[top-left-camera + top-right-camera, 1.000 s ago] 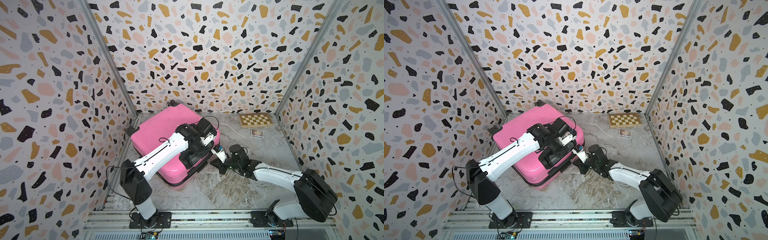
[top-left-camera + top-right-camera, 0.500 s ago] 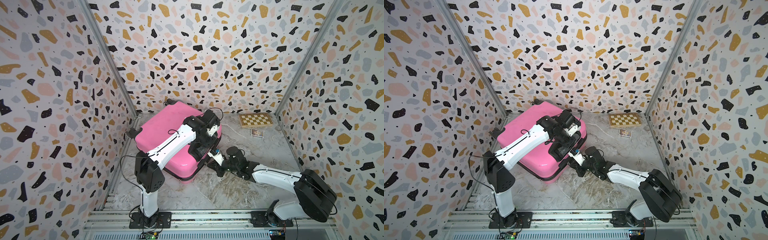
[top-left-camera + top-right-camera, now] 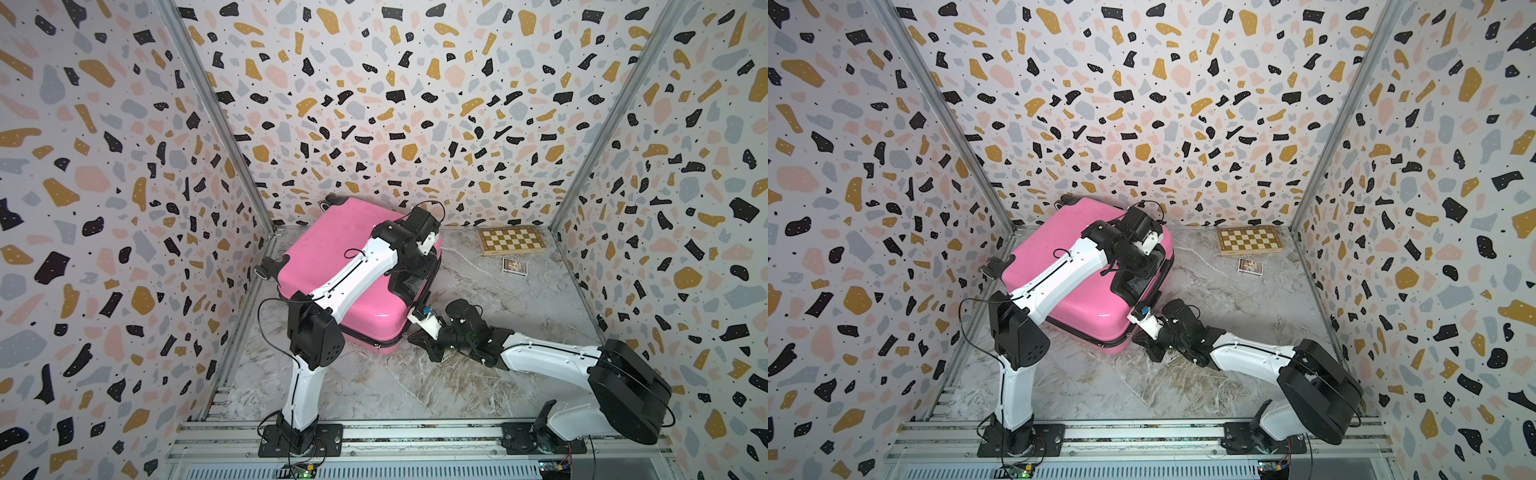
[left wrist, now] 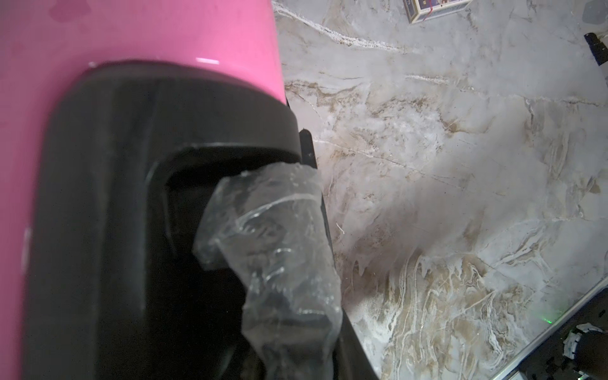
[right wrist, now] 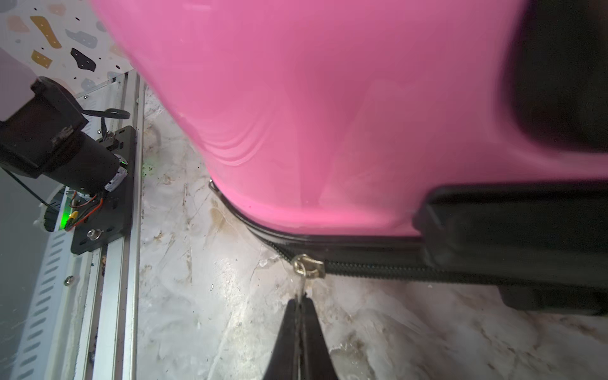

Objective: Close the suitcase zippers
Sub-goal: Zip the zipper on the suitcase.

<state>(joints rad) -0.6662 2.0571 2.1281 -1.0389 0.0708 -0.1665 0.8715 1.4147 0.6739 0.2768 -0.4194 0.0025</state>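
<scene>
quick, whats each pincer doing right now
left pincer: cannot tell; one taped finger sits in the recess of the suitcase black handle, the other is hidden
right pincer: closed on the zipper pull

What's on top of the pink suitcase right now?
The left arm lies across the suitcase, with the left claw down in the black handle recess. The arm covers the shell beneath it, and the claw's grip there is hidden.

Terrazzo-patterned walls [image 3: 374, 104] are enclosing the cell, joining at aluminium corner posts [image 3: 222, 124]. A marbled grey desk [image 3: 415, 382] is spreading beneath the right claw [image 5: 300, 296] under even light; an aluminium rail [image 3: 415, 434] is running along its edge, well in front of the claw.
</scene>
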